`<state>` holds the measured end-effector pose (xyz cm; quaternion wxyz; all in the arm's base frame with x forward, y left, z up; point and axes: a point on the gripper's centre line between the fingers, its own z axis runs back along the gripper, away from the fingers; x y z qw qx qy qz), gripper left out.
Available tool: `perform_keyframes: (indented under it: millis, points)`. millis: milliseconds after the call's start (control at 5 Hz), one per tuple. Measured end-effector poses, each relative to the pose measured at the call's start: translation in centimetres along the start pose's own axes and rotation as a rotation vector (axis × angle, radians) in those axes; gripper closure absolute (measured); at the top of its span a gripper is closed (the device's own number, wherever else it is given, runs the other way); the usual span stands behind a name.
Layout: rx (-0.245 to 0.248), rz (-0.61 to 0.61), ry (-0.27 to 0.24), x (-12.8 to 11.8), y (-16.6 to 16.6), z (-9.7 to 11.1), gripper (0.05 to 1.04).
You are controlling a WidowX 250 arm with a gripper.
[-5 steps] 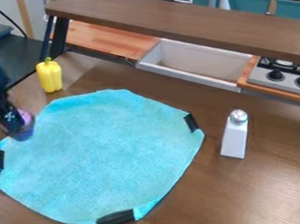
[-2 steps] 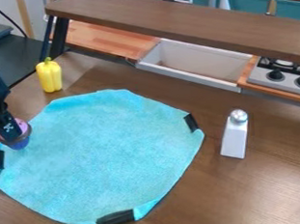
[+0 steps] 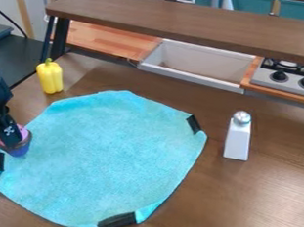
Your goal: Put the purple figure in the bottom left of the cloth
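At the left edge of the view the black gripper (image 3: 13, 143) hangs down, shut on the purple figure (image 3: 18, 150), whose pink upper part and blue-purple base show around the fingers. The figure is over the left edge of the light blue cloth (image 3: 105, 153), just above the black strip on that side. Whether its base touches the cloth I cannot tell. The gripper hides part of the figure.
A yellow pepper (image 3: 50, 76) stands behind the cloth at the upper left. To the cloth's right is a white bottle with a silver top (image 3: 238, 136). A brown shelf (image 3: 174, 20) crosses above a white sink (image 3: 194, 66) and stove (image 3: 289, 76).
The gripper and the purple figure have moved down the view and slightly left since the first frame. Between the middle frame and now they have shifted a little further down.
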<state>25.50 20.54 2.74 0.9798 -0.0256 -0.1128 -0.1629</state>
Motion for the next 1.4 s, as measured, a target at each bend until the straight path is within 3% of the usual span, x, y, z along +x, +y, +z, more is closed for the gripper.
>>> perform_keyframes:
  millis: [200,800,1000,1200,1400]
  points:
    - [-0.027,-0.004,-0.015,0.5,0.1,0.4,0.079]
    - [-0.077,-0.005,-0.015,0.1,-0.5,0.6,0.082]
    - [-0.101,-0.004,-0.040,0.5,-0.6,1.3,0.083]
    - [-0.063,0.019,-0.068,1.0,0.5,4.2,0.083]
    - [-0.009,0.032,-0.018,1.2,1.8,6.9,0.083]
